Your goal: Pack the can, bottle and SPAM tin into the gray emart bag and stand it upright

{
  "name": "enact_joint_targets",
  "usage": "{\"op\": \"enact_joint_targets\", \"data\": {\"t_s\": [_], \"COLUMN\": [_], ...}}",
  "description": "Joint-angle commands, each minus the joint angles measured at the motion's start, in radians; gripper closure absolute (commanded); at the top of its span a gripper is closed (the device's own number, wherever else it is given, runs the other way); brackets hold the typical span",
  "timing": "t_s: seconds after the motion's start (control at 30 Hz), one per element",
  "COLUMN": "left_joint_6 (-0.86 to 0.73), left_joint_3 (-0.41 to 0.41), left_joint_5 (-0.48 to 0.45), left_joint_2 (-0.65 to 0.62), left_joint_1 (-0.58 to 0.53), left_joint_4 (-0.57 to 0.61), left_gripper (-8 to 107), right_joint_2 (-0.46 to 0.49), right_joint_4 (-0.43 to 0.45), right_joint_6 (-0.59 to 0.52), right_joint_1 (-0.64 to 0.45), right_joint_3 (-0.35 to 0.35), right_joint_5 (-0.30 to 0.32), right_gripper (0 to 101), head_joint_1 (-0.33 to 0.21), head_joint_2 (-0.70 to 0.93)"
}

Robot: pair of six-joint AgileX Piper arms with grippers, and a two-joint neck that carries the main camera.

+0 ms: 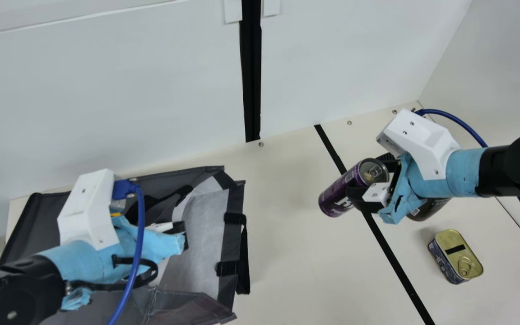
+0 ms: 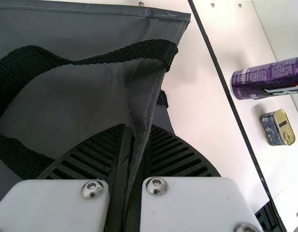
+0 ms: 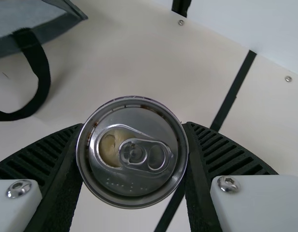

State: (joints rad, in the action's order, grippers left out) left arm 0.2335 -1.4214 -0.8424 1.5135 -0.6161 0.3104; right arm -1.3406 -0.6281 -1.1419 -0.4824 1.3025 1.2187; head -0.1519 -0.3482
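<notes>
Can (image 1: 339,194) heading the queue for the bag (image 1: 230,243), base first

Nearest along the table (image 1: 287,253), on the robot's right, the SPAM tin (image 1: 454,257) is lying flat, pull-ring up, awaiting its turn; over on the left, the left gripper (image 2: 135,137) is clenching a gray fold of the bag, its ribbed pads pressing close on the cloth; the bag is standing upright, its pale lining (image 1: 201,234) showing and its open end facing up.

Farther up, what looks to be the bottle (image 1: 429,208) is lying dark and partly hidden beneath the right arm; just beyond, the right gripper (image 3: 133,126) is grasping the can near its lid, one finger on either side.

The coming move seems to be turning on that can's long axis — it is running aslant, lid by the wrist, base pointing leftward and nearer the robot, roughly towards the bag; the right arm, already holding it, is the one placed to carry it across, while the left is probably holding the cloth open — a sagging edge could be catching the base.
</notes>
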Motion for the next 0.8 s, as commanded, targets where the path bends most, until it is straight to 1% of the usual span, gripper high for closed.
{"op": "enact_joint_targets", "data": {"t_s": [0.0, 0.4, 0.77], "left_joint_6": [0.0, 0.0, 0.0], "left_joint_3": [0.0, 0.0, 0.0], "left_joint_5": [0.0, 0.0, 0.0], "left_joint_2": [0.0, 0.0, 0.0], "left_joint_1": [0.0, 0.0, 0.0], "left_joint_4": [0.0, 0.0, 0.0], "left_gripper": [107, 107, 107], "right_joint_2": [0.002, 0.024, 0.043], "right_joint_4": [-0.028, -0.181, -0.311], "right_joint_6": [0.004, 0.002, 0.003], "right_joint_1": [0.005, 0.045, 0.109], "right_joint_3": [-0.007, -0.049, -0.087], "right_joint_5": [0.001, 0.001, 0.001], "right_gripper": [101, 101, 101], "head_joint_1": [-0.023, -0.023, -0.023], "head_joint_2": [-0.001, -0.001, -0.001]}}
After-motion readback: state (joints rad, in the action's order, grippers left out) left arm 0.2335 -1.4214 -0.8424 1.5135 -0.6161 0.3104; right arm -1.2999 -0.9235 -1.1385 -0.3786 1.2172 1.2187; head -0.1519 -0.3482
